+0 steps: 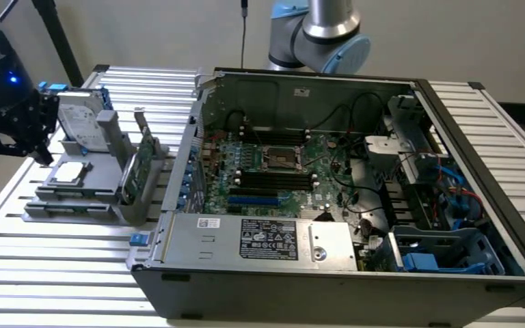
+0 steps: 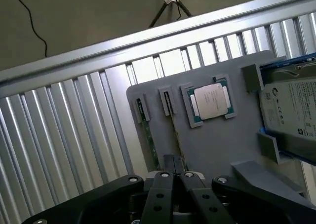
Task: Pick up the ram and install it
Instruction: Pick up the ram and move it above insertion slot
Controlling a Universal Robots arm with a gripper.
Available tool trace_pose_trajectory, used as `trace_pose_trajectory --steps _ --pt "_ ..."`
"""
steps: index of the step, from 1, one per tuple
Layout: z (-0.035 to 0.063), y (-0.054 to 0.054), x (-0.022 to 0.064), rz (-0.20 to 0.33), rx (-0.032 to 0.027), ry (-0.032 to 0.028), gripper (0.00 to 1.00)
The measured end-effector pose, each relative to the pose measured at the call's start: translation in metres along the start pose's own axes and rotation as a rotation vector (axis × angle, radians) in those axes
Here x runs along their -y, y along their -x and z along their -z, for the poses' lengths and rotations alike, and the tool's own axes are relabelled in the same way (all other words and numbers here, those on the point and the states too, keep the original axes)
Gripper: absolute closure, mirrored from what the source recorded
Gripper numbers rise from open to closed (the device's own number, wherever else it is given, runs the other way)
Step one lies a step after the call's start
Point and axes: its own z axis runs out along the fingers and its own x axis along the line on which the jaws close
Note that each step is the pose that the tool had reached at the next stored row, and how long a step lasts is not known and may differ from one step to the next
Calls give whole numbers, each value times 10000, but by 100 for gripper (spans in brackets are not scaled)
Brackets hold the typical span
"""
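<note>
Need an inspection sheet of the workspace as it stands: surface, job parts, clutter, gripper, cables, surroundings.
Surface: slatted metal table carrying an open computer case and a grey parts holder.
Job's things: ram on edge in the holder; motherboard inside the case.
Clutter: hard drive, processor chip, broader green card.
Gripper: gripper shut, over the holder by the ram.
Cables: black cables and blue cables in the case.
Surroundings: tripod, plain wall.

Grey holder [image 2: 212, 145] (black pincer [image 2: 171, 160])
</note>
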Motion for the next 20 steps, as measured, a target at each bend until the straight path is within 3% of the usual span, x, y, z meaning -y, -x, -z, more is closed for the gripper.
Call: trace_pose_trajectory --steps 11,20 --pt "-70 2 6 1959 -53 -18 89" --pt "-100 -24 64 2432 -67 -10 89"
